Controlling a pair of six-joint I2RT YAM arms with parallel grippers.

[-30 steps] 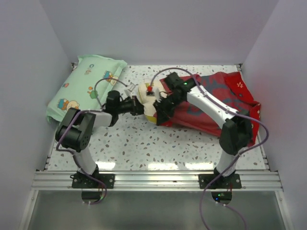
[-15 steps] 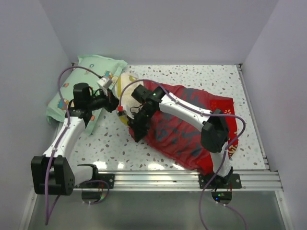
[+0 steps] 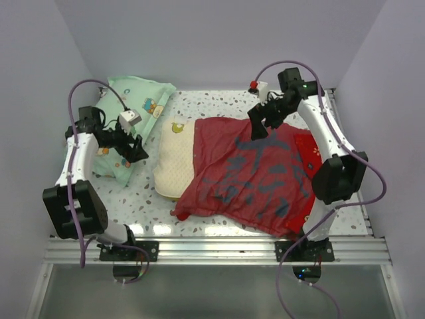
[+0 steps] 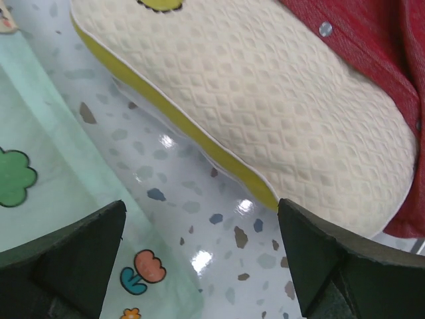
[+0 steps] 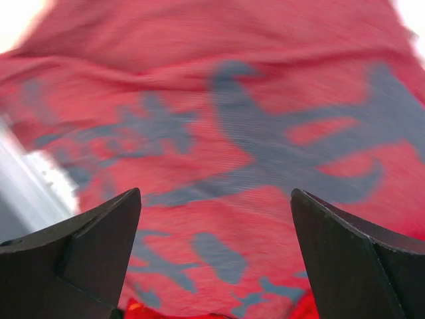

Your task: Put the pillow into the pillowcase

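1. Top external view: the cream-yellow pillow (image 3: pixel 174 156) lies on the speckled table (image 3: pixel 219 100). Its right part is inside the red pillowcase (image 3: pixel 252 176) and its left end is exposed. The left gripper (image 3: pixel 135 150) hangs between the mint-green pillow (image 3: pixel 129 96) and the cream one, fingers spread and empty. The right gripper (image 3: pixel 257 126) is over the pillowcase's far edge, fingers apart, holding nothing.
2. Left wrist view: jaws wide, nothing between them. Below are bare table, the pillow's dimpled end (image 4: pixel 265 113) and the pillowcase hem (image 4: pixel 378 46) bearing a snap button (image 4: pixel 325 28).
3. Right wrist view: fingers released wide. Red fabric with grey marks (image 5: pixel 252 153) fills the view, slightly blurred.
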